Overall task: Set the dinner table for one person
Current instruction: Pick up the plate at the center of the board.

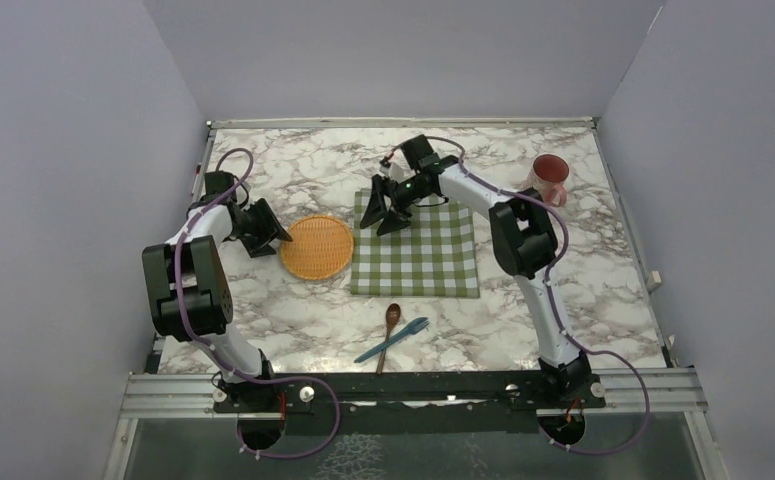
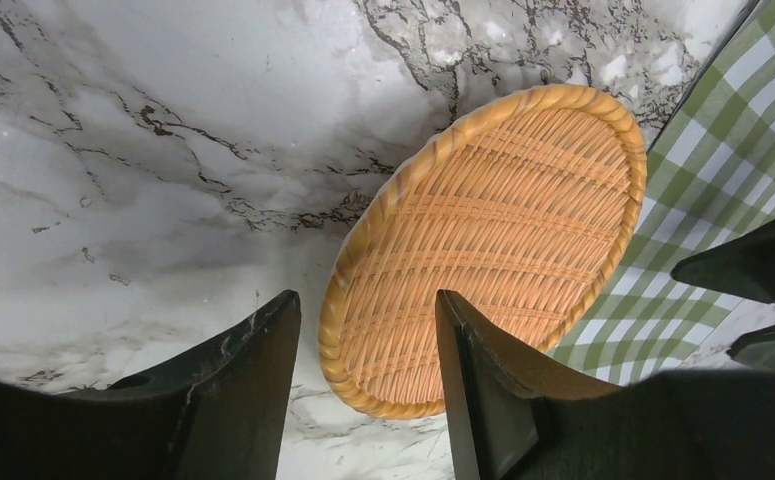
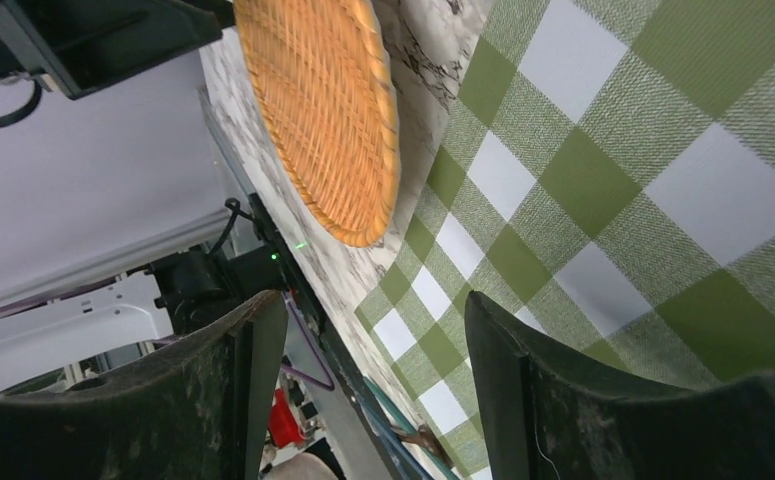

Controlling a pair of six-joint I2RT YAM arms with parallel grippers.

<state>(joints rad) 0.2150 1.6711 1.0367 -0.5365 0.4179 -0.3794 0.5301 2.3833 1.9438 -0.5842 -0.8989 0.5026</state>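
The dinner table [image 1: 303,160] is a white marble top with dark veins. A round wicker plate [image 1: 316,246] lies flat on it, left of a green-and-white checked cloth [image 1: 418,250]. My left gripper [image 1: 275,232] is low at the plate's left edge. In the left wrist view it [image 2: 366,300] stands open, with the wicker plate [image 2: 493,240] and its near rim showing between and beyond the fingers. My right gripper [image 1: 383,215] hovers over the cloth's far left corner. It [image 3: 373,300] is open and empty above the cloth [image 3: 603,180].
A wooden spoon [image 1: 391,322] and a blue fork [image 1: 399,337] lie crossed near the front edge, below the cloth. A red mug [image 1: 550,178] stands at the far right. Grey walls close in the table on three sides.
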